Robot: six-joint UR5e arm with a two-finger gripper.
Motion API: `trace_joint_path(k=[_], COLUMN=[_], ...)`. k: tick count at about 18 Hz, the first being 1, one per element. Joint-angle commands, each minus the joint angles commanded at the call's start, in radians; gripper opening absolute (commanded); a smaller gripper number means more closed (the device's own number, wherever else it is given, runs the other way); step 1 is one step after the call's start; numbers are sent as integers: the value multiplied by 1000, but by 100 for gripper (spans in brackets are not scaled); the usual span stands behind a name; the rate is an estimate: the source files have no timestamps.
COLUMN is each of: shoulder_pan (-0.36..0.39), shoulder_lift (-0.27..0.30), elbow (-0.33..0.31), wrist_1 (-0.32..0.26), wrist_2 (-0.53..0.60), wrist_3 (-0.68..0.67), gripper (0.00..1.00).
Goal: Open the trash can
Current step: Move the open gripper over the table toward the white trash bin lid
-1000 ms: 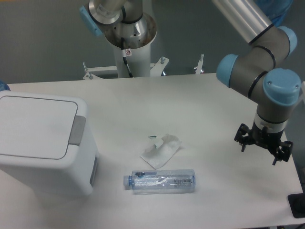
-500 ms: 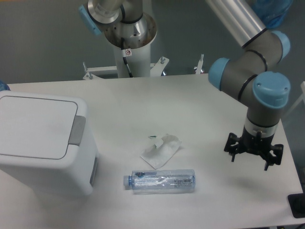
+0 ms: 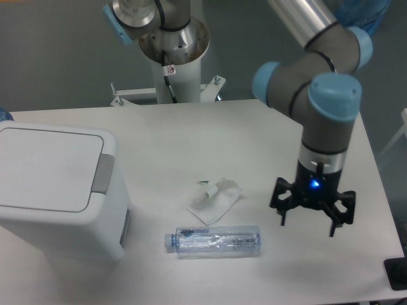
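So the claw [image 3: 307,218] has slid left across the table over the last second, fingers spread wide and holding nothing. It's closing in, but the bin [image 3: 57,190] is well off to its left, lid shut, grey tab [image 3: 102,173] untouched. Bottle [image 3: 213,241] and wrapper [image 3: 215,200] lie between them. Looks like the approach phase to me.

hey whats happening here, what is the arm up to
A single robot arm is at a white table with its gripper open and empty, hanging over the right side, far from the trash can at the left. The can's lid is shut and its grey push tab untouched. A crumpled wrapper and a clear plastic bottle lie between them.
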Motion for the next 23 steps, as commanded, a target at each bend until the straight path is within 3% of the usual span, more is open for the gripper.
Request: trace_joint_path(k=[5,9,13,15,19,23], shoulder_pan=[6,-6,-69,-90,-143,-195], shoulder_lift=[41,60,91,146,236,255], elbow=[-57,-84,-104,-138,-236,-270], wrist_1=[-3,-3,-3,-3,-3,2], wrist_2=[-149,-169,-180,-181,-177,-175], wrist_3=[-161,-281,-356,-412,-428,-430], gripper=[100,100,100,100,100,100])
